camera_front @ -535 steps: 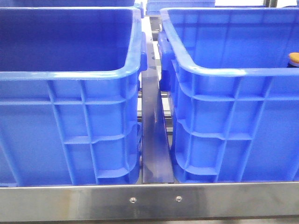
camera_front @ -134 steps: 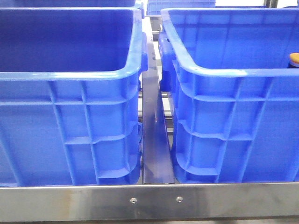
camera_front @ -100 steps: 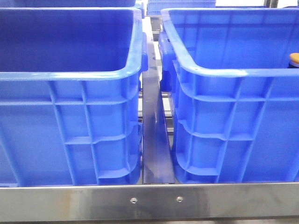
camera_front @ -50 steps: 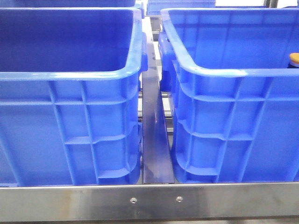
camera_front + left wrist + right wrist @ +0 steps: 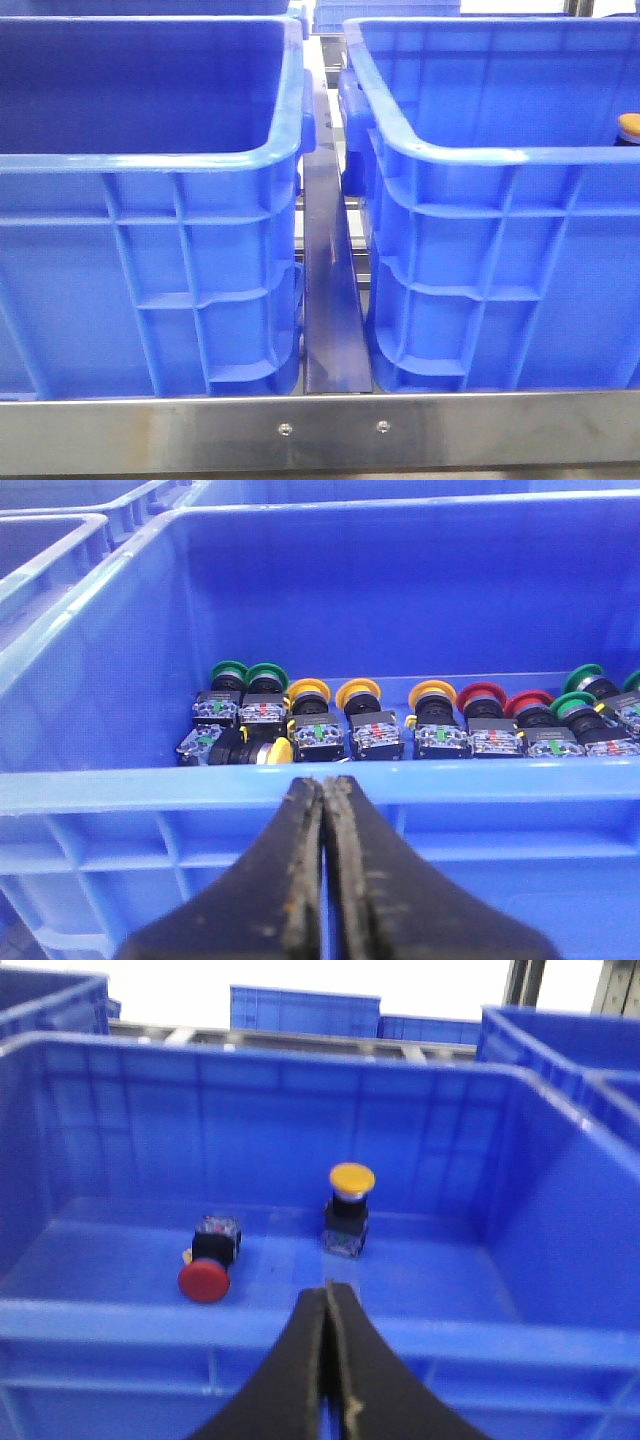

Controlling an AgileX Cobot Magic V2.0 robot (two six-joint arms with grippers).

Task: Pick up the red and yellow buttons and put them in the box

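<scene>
In the right wrist view a bright-blue crate [image 5: 300, 1320] holds a dark red button [image 5: 205, 1280] lying on its side and a yellow button [image 5: 351, 1178] standing upright. My right gripper [image 5: 327, 1288] is shut and empty, outside the crate's near rim. In the left wrist view another blue crate [image 5: 300, 785] holds a row of several green, yellow [image 5: 310, 692] and red [image 5: 482, 694] buttons. My left gripper [image 5: 322, 785] is shut and empty, at that crate's near rim. The front view shows two look-alike crates, left [image 5: 150, 160] and right [image 5: 500, 155], and no gripper.
An orange-yellow cap [image 5: 628, 125] peeks over the right crate's near rim at the front view's right edge. A steel divider [image 5: 330, 300] runs between the two crates, with a steel rail [image 5: 320, 430] in front. More blue crates [image 5: 300, 1010] stand behind.
</scene>
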